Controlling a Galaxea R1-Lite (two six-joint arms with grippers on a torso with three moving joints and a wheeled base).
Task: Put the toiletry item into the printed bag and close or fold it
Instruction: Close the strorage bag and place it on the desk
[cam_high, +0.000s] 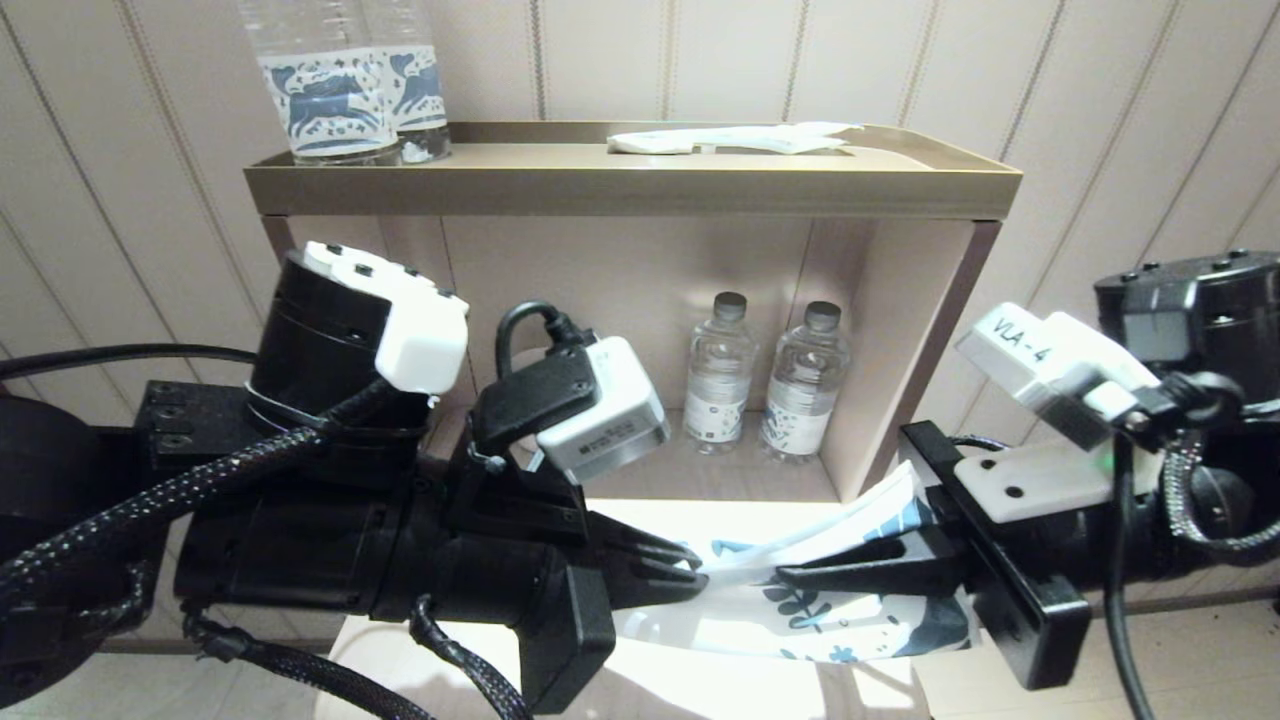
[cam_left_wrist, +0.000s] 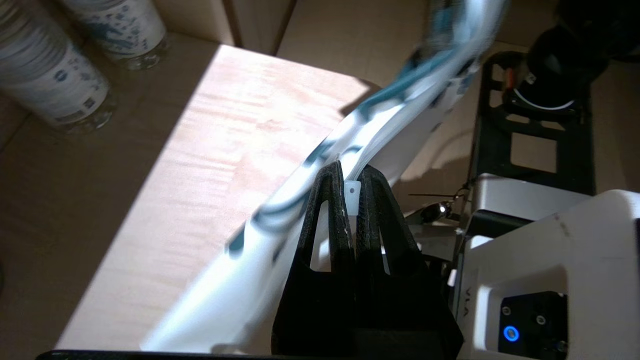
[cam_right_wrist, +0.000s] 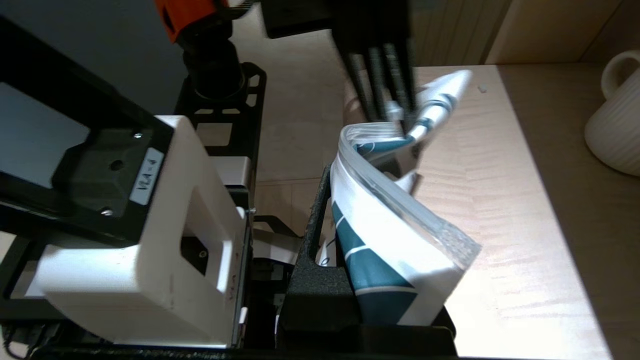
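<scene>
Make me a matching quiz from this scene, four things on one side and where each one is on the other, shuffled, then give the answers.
Things:
1. printed bag
2. two small bottles
3. white flat packet
4. left gripper

Places or states:
A. lying on the top shelf, toward its right side
B. standing side by side inside the open compartment below
C. held up above the light wooden surface between both grippers
D. shut on one end of the bag, opposite the right gripper

Pairs: 1-C, 2-B, 3-A, 4-D
</scene>
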